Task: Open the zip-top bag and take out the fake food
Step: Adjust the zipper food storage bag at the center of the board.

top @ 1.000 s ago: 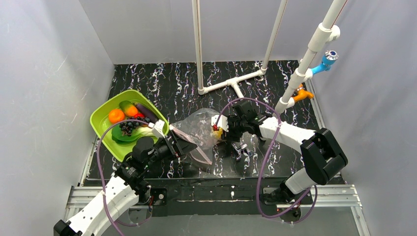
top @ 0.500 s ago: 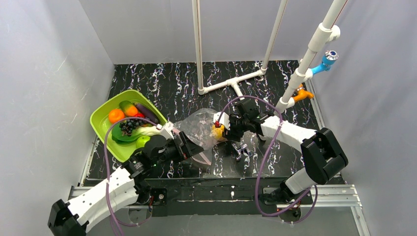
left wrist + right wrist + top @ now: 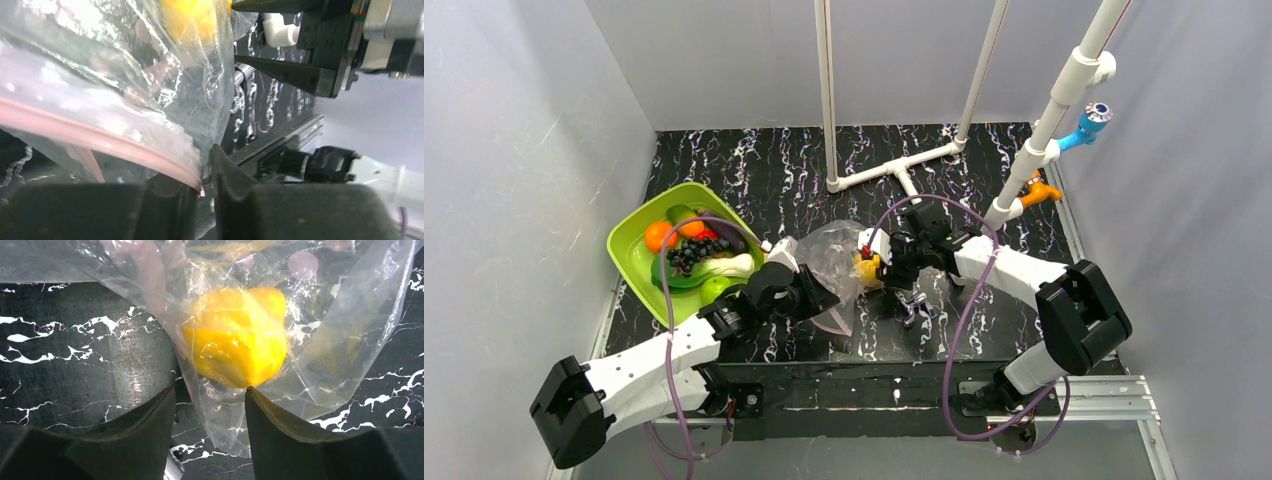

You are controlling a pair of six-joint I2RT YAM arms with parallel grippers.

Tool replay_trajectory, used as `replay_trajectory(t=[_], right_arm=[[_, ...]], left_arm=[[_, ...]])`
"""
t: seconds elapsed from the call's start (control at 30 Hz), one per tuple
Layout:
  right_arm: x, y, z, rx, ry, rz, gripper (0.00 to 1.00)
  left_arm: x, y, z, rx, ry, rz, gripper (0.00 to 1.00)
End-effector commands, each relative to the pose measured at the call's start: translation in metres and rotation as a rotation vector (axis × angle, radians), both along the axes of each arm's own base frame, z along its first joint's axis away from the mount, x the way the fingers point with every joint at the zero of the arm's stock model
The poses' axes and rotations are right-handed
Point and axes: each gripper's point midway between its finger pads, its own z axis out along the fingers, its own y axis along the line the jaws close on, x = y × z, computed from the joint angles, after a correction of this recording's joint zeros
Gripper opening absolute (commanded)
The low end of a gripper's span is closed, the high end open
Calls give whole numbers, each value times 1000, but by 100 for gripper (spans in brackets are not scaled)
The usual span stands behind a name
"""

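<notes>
Roughly at the centre of the overhead view, the zip-top bag [image 3: 832, 255] lies crumpled on the black marbled table [image 3: 764, 175], between the two arms. The left gripper [image 3: 816, 297] meets it from the lower left. In the left wrist view its jaws stand almost together, and the end of the pink zip strip [image 3: 100, 137] is pinched in the narrow slot between them, low in the frame. The right gripper [image 3: 871, 270] comes in from the right. In the right wrist view its two dark fingers [image 3: 280, 440] stand apart at the bottom edge, with loose clear film hanging in the gap. Just above their tips sits the yellow bell pepper, inside the bag. The right-hand fingertip touches the pepper through the plastic, and the jaws are not closed on it. At left of the overhead view the lime-green tray [image 3: 629, 250] holds more fake food [image 3: 692, 252]. A small metal fitting [image 3: 911, 305] lies just below the right gripper.
</notes>
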Motion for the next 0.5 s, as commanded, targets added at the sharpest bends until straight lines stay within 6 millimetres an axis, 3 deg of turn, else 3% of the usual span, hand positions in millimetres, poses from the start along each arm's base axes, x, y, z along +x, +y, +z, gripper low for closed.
replay_trajectory(t=[0.0, 0.2, 0.47], right_arm=[[6, 8, 21, 56, -21, 3, 60], [9, 5, 26, 76, -30, -7, 63], [-3, 15, 27, 126, 65, 4, 63]], left_arm=[[3, 6, 25, 8, -74, 5, 6], [-24, 13, 59, -56, -74, -82, 0], [-38, -5, 57, -153, -22, -169, 0]])
